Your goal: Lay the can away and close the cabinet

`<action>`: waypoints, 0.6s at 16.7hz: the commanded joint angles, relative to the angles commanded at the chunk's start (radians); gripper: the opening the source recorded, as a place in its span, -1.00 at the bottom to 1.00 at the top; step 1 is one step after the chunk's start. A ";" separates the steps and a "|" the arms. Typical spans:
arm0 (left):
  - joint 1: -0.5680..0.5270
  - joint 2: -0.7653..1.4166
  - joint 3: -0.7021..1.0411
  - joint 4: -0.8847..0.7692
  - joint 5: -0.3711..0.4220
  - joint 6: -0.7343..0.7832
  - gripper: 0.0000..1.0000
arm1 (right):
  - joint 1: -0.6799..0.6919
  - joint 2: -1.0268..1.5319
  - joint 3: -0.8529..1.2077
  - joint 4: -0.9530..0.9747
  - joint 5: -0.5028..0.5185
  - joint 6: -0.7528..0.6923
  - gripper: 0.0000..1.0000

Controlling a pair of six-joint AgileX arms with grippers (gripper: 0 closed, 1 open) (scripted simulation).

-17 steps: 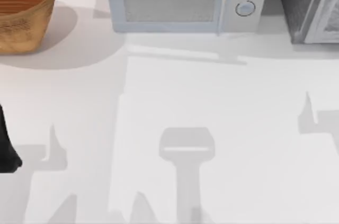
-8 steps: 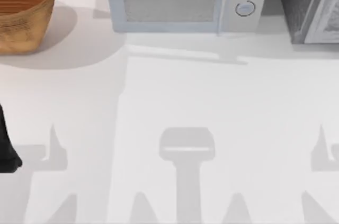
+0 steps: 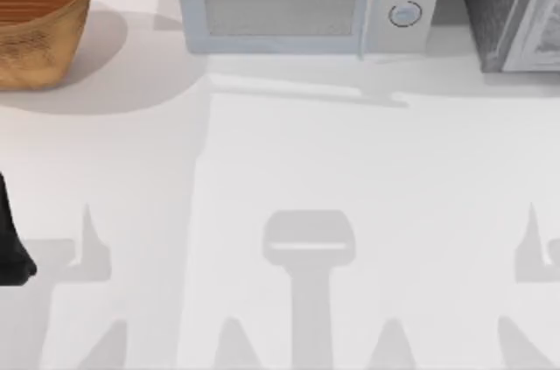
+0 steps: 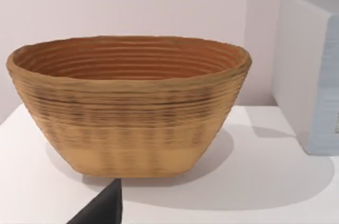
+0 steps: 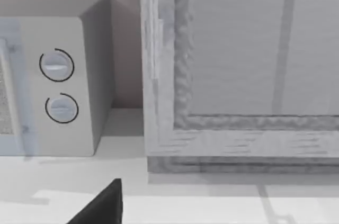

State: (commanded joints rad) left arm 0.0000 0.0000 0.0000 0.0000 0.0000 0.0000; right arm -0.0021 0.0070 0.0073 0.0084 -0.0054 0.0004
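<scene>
The cabinet [image 3: 516,7] stands upright at the bench's [image 3: 350,178] far right corner, just right of the microwave [image 3: 306,3]. It is dark grey and speckled, and its pale grey framed door [image 5: 243,60] faces the near side. A woven basket [image 3: 39,16] sits far left. Whether either pincer is open or closed, I cannot tell.

The scene is evenly and brightly lit. Soft grey shadows are cast onto the white desk [image 3: 367,178]: arm-shaped ones along its near edge, a rounded one beside the basket [image 3: 35,16], a narrow band before the microwave [image 3: 297,3]. No glare is seen.
</scene>
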 joint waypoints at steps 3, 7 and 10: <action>0.000 0.000 0.000 0.000 0.000 0.000 1.00 | -0.046 0.050 0.037 0.071 -0.047 0.002 1.00; 0.000 0.000 0.000 0.000 0.000 0.000 1.00 | -0.168 0.228 0.088 0.219 -0.169 0.004 1.00; 0.000 0.000 0.000 0.000 0.000 0.000 1.00 | -0.293 0.421 0.128 0.360 -0.292 0.006 1.00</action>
State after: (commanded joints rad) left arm 0.0000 0.0000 0.0000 0.0000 0.0000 0.0000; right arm -0.2953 0.4277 0.1352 0.3683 -0.2974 0.0063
